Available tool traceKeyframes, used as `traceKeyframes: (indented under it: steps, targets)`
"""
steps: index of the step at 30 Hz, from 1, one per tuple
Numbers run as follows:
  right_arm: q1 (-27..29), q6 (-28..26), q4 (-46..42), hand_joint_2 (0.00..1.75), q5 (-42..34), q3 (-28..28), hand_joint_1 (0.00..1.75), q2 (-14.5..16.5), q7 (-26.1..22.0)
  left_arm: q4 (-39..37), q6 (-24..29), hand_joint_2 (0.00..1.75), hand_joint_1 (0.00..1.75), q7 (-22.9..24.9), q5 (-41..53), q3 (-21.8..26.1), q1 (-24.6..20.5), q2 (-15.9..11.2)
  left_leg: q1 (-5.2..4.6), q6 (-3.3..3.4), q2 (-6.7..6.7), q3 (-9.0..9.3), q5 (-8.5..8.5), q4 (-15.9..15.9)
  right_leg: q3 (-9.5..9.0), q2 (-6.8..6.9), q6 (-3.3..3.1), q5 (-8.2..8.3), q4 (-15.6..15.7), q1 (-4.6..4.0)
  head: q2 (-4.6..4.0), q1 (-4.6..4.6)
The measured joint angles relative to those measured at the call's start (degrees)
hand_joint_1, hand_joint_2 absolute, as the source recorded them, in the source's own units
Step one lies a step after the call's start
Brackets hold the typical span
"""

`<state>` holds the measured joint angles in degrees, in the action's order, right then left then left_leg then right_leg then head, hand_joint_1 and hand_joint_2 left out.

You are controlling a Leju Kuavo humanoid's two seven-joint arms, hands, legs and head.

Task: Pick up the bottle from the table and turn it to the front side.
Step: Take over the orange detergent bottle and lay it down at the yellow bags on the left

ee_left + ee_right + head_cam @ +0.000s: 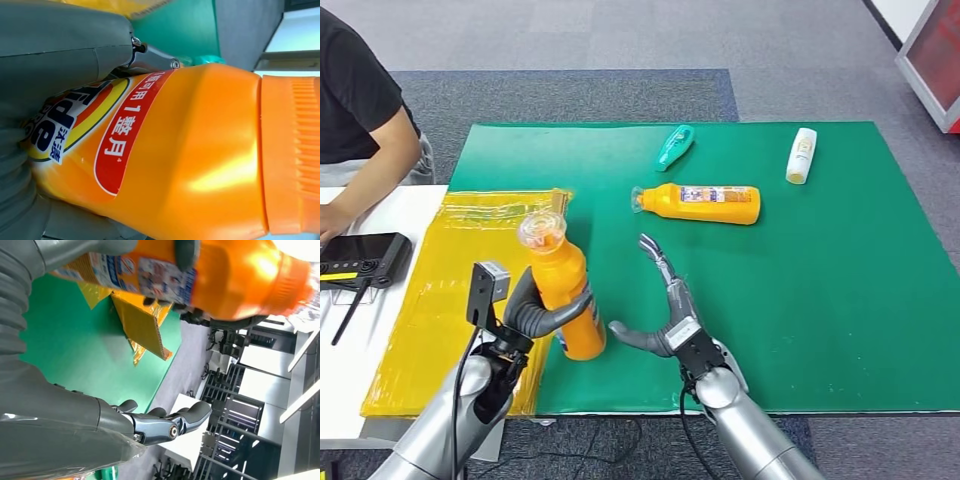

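Observation:
My left hand [530,313] grips an orange detergent bottle [565,292] round its lower body and holds it upright, clear cap up, at the near edge of the green mat [818,290]. I cannot tell whether its base touches the mat. In the left wrist view the bottle [196,150] is close up with a red and blue label, and my left hand [56,60] is wrapped around it. My right hand [665,312] is spread, holds nothing, and lies just right of the bottle without touching it. From the right wrist, the bottle [230,275] is close by my right hand's thumb, at the top of the view.
A second orange bottle [705,203] lies on its side mid-mat. A teal bottle [675,147] and a white bottle [801,155] lie at the back. A yellow sheet [448,300] covers the left. A person's arm [365,170] and a black controller [361,260] are on the white table.

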<state>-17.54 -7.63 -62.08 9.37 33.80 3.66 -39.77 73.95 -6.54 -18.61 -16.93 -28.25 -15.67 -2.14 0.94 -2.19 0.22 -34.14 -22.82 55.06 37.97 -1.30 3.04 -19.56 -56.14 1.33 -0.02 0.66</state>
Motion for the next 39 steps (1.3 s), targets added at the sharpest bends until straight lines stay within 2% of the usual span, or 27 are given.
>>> traceKeyframes:
  steps: [12, 21, 28, 39]
  targets:
    - [1.24, -0.01, 0.86, 1.75, -0.38, -1.87, 0.0, 0.67, -0.01, 1.09, 5.47, 1.75, 1.75, -0.4, 5.65, 1.5, 2.19, -5.49, 0.0, -0.01, 0.0, -0.01, 0.01, 0.0, 0.0, 0.0, -0.01, 0.01, -0.01, 0.0, 0.0, 0.0]
    - [1.62, 0.29, 1.09, 1.75, -0.32, -2.63, 0.0, 0.85, -0.01, 4.5, 6.62, 1.75, 1.75, -0.49, 11.43, 3.49, 2.8, -9.26, 0.01, -0.08, 0.0, -0.02, 0.06, 0.0, 0.02, 0.0, -0.06, 0.04, -0.01, -0.02, 0.01, -0.01]
    - [1.88, 0.36, 1.1, 1.75, -0.11, -3.44, 0.0, 0.9, -0.01, 5.39, 6.59, 1.75, 1.75, 0.59, 13.48, 4.88, 2.84, -11.09, 0.01, -0.08, 0.0, -0.02, 0.07, 0.0, 0.03, 0.0, -0.08, 0.06, -0.01, -0.02, 0.0, 0.0]
    - [2.09, 1.31, 1.32, 1.75, 0.59, -4.94, 0.0, 1.17, -0.01, 5.2, 4.52, 1.75, 1.75, 3.03, 15.72, 6.65, 2.74, -12.34, 0.01, -0.1, 0.0, -0.03, 0.07, 0.0, 0.05, 0.0, -0.09, 0.06, -0.01, -0.02, 0.01, 0.0]
